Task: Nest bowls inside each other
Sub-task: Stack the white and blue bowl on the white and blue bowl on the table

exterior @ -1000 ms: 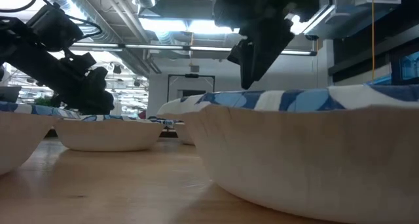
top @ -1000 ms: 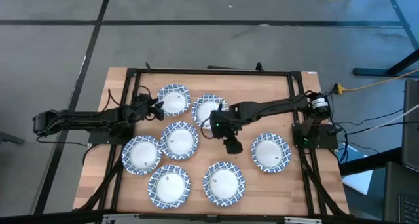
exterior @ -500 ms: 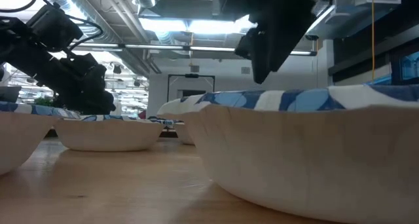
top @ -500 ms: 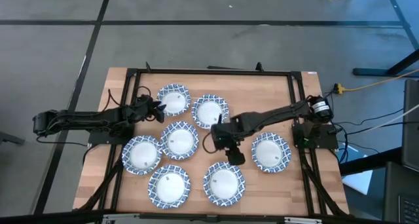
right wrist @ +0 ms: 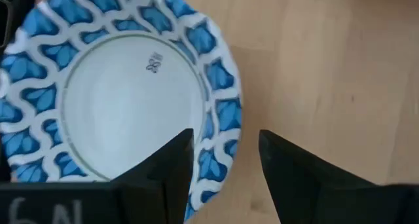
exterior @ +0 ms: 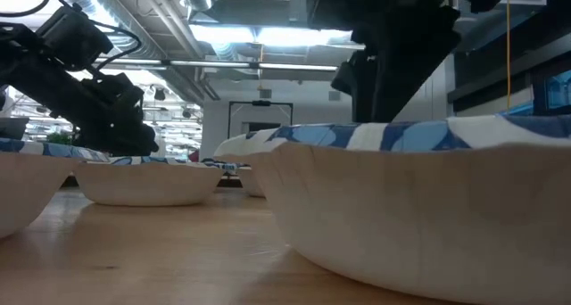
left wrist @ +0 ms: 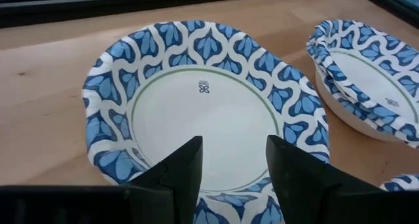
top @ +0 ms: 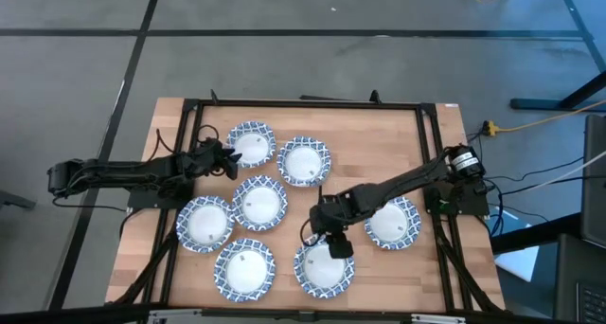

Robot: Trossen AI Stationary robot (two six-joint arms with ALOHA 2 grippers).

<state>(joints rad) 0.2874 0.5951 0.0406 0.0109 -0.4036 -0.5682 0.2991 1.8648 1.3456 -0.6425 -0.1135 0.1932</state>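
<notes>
My right gripper [top: 334, 245], fingers apart, hangs over the rim of the lower-centre blue-patterned white paper bowl [top: 323, 267]. My left gripper [left wrist: 232, 160], also parted, straddles the upper-left bowl [left wrist: 196, 109]. Risk: thin rims may buckle or slide when pinched.

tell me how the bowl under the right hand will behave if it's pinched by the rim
The bowl looks like thin paper with a wavy rim, so it is probably light and may flex when the right hand, open at its edge, pinches it. With its shallow, wide shape, it should slide rather than tip.
</notes>
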